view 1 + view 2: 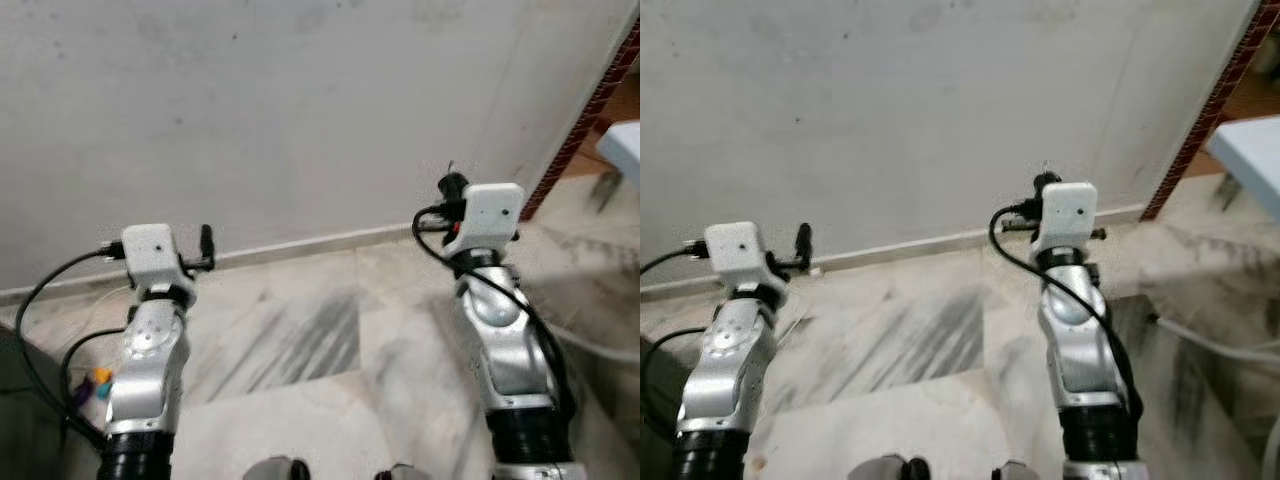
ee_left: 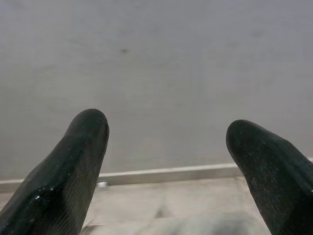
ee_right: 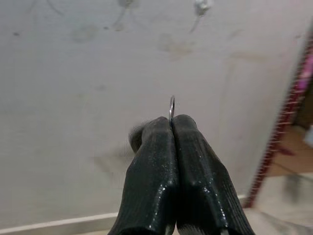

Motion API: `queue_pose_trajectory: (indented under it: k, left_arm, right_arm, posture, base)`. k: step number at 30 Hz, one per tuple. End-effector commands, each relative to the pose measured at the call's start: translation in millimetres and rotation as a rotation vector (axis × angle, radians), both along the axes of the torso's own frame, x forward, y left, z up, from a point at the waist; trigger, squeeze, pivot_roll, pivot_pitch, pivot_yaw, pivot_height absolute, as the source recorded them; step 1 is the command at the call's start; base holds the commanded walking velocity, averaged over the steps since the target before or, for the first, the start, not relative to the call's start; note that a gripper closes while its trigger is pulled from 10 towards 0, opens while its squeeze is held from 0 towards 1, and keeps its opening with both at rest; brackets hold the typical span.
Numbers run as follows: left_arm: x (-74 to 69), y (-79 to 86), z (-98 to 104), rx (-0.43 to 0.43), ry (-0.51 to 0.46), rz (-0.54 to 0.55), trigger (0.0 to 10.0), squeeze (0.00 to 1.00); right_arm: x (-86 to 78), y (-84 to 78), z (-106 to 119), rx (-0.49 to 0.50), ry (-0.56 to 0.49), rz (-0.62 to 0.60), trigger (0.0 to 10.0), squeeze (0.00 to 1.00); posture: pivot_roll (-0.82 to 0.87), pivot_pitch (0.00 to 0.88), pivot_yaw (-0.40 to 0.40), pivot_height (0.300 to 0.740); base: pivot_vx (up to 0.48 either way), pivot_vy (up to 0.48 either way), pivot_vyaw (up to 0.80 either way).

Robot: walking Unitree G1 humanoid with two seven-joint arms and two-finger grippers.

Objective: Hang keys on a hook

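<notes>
I have both arms raised in front of a pale plaster wall [image 1: 300, 100], standing on the marble floor [image 1: 300, 340] close to its skirting. The right gripper [image 3: 172, 120] has its jaws clenched together, and a thin metal key ring [image 3: 171, 107] pokes out edge-on from between the tips; I take that to be the keys, though the keys themselves are hidden behind the fingers [image 3: 151, 166] and I cannot see how many hang there. High on the wall in the right wrist view sits a small pale fitting [image 3: 201, 7] that may be the hook, blurred and well apart from the ring, so I would not swear to it. The left gripper [image 2: 166, 132] has its jaws released and wide, nothing between them, pointed at bare wall and the skirting line. From the head views the right wrist housing [image 1: 492, 212] is nearer the wall's brick-edged corner [image 1: 590, 100] than the left. My judgement on handling: the ring is light, stiff and slick, thin enough to twist or slip in a pinch, and the keys below will swing. The hold belongs low on the ring, leaving the upper loop free to pass over the hook, approached slowly so it does not rotate away
</notes>
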State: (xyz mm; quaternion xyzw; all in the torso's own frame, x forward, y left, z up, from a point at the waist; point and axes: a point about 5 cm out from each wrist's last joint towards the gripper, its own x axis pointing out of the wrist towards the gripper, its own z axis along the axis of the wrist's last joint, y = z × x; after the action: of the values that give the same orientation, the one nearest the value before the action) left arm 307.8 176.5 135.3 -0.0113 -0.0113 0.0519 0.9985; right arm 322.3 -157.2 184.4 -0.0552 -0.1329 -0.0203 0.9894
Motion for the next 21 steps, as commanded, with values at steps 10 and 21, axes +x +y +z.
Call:
queue_pose_trajectory:
  k: [10,21]
  left_arm:
    - [-3.0,7.9,10.1,0.085,-0.074,0.032,10.0,0.00]
    - [-6.1,3.3,17.6,-0.005,-0.133,-0.039,10.0,0.00]
  right_arm:
    - [0.0,9.7,2.8,0.028,-0.016,0.042,10.0,0.00]
    - [-3.5,24.5,14.8,0.074,-0.079,0.165,10.0,0.00]
  posture:
    - [0.00,0.164,0.048,0.740]
    - [0.00,0.164,0.047,0.740]
  base:
    - [0.000,0.000,0.00]
    - [0.110,0.000,0.00]
